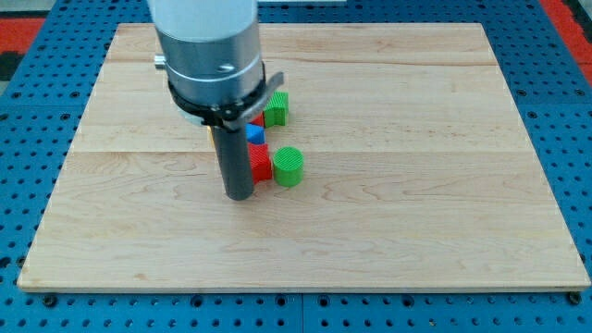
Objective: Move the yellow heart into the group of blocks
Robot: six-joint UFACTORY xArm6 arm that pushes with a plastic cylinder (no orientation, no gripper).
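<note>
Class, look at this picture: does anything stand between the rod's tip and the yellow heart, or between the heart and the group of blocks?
That cannot be settled: only an edge of the yellow heart shows here; the arm hides the rest. My tip rests just left of the red block, beside the green cylinder, with the blue block and another green block behind.

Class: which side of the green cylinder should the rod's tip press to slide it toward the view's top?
Probably the wall of the green cylinder facing the view's bottom, dead centre: a round wall slips aside. My tip sits lower-left, beside the red block.

My arm comes down from the view's top, rod upright, my tip [240,196] on the board.
</note>
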